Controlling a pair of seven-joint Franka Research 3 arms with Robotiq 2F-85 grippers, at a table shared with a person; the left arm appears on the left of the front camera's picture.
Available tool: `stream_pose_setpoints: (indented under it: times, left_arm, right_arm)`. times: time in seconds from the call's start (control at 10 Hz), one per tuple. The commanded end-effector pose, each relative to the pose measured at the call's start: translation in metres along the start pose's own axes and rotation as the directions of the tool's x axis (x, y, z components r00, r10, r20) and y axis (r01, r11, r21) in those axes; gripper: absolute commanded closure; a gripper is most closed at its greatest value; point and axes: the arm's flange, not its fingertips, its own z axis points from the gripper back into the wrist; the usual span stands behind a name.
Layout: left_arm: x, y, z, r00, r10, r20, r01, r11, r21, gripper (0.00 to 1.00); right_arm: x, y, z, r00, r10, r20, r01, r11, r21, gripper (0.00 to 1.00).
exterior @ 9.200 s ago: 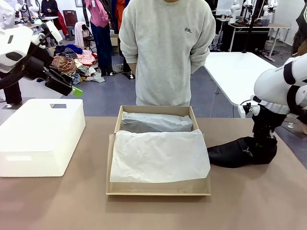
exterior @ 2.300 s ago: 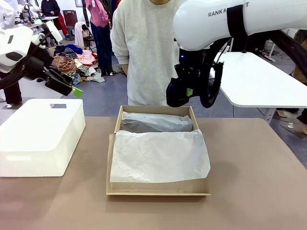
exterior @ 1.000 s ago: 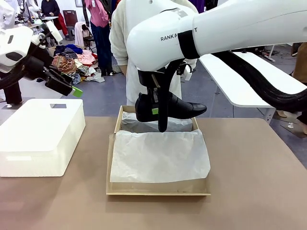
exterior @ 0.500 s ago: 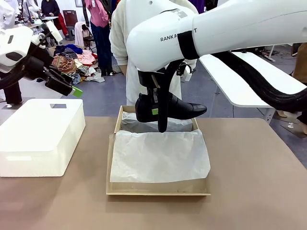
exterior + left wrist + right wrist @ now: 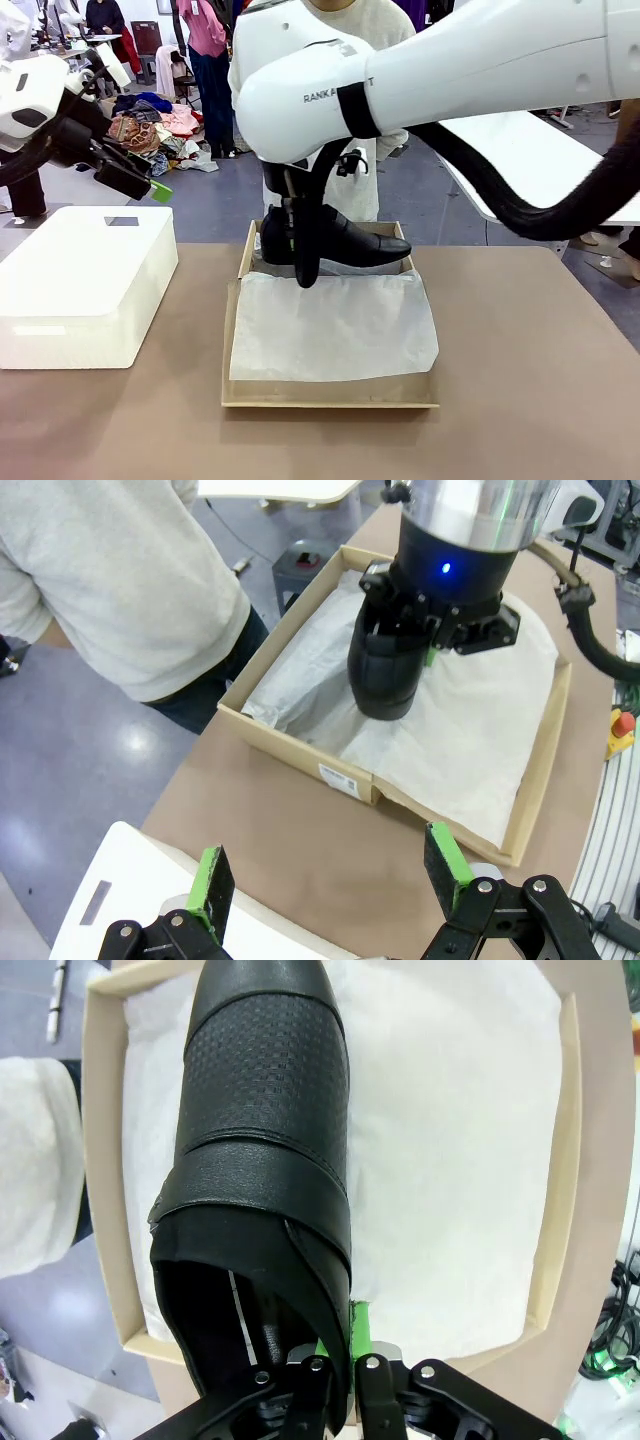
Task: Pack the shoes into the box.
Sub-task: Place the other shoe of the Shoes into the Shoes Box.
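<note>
While box (image 5: 330,392) sits on brown table (image 5: 520,400), cluttered floor (image 5: 225,195)

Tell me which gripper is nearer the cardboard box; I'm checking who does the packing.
Right. The right gripper hangs over the box's far half, shut on a shoe. The left gripper is open, up over the white block beside the box.

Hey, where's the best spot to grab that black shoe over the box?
Likely the thin rim near the heel, from above: the shoe hangs level, opening up, and the right gripper pinches that wall there.
</note>
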Motion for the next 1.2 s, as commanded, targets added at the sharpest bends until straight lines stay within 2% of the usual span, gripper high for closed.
stream_pose_setpoints:
  times: [0.0, 0.4, 1.1]
  left_arm:
    - [-0.002, 0.000, 0.000, 1.000, -0.007, 0.015, 0.007, 1.000, -0.013, 0.00]
    - [-0.002, 0.000, 0.000, 1.000, -0.007, 0.015, 0.007, 1.000, -0.013, 0.00]
    - [-0.002, 0.000, 0.000, 1.000, -0.007, 0.015, 0.007, 1.000, -0.013, 0.00]
  right_arm:
    - [-0.022, 0.010, 0.005, 1.000, -0.029, -0.007, 0.029, 0.999, 0.027, 1.00]
    - [-0.027, 0.022, -0.007, 1.000, 0.004, -0.001, -0.004, 1.000, 0.021, 1.00]
    - [-0.016, 0.021, -0.033, 0.999, -0.037, 0.000, 0.037, 0.999, -0.030, 1.00]
